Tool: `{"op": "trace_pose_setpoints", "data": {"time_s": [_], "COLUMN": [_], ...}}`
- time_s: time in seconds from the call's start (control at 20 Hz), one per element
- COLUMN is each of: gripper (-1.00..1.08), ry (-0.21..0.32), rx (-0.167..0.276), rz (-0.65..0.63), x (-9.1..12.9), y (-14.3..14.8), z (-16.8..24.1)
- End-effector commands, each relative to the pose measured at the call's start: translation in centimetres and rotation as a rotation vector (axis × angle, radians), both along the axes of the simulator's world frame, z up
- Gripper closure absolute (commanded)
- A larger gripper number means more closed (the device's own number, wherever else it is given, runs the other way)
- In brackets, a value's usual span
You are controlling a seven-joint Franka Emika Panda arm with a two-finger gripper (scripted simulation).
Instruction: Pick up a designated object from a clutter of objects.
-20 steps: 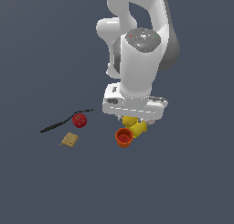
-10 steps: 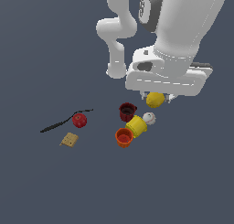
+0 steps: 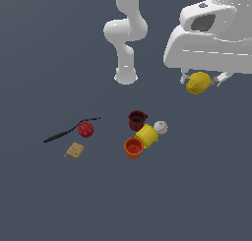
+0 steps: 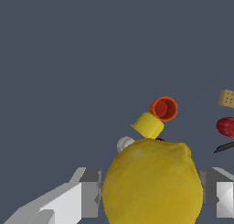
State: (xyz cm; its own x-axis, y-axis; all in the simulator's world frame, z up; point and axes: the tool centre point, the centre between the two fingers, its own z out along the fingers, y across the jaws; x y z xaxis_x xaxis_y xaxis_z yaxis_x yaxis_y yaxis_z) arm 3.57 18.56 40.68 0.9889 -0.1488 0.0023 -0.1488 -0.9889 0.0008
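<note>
The yellow lemon (image 3: 198, 83) hangs high above the floor at the exterior view's right, held between the fingers of my gripper (image 3: 200, 80), which is shut on it. In the wrist view the lemon (image 4: 153, 184) fills the space between the two fingers (image 4: 90, 191). The clutter lies far below: a yellow cup (image 3: 146, 135) on its side, an orange cup (image 3: 133, 148), a dark red cup (image 3: 137, 120), a white baseball (image 3: 160, 127), a red apple (image 3: 85, 129), a tan cracker (image 3: 75, 150) and a thin black stick (image 3: 64, 133).
The arm's white base (image 3: 126, 76) stands behind the clutter. The wrist view also shows the yellow cup (image 4: 148, 125), orange cup (image 4: 163, 108), baseball (image 4: 124, 143), apple (image 4: 226, 126) and cracker (image 4: 226, 98) on the dark floor.
My gripper has risen and swung toward the exterior view's right, carrying the lemon up from the cups. The dark red cup and baseball, hidden before, now show.
</note>
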Motion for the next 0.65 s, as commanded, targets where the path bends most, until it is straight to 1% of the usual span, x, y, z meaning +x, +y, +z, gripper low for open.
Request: {"op": "trace_pose_setpoints", "data": {"time_s": [0.0,0.3,0.6], "gripper": [1.08,1.08,1.08], "ry": [0.001,0.002,0.002], "rx": [0.001,0.001,0.001], "rz": [-0.001,-0.001,-0.001], "x": [-0.1,-0.1,-0.1], "y": [1.0,2.3,2.7], "z": [1.4,3.2,3.7]}}
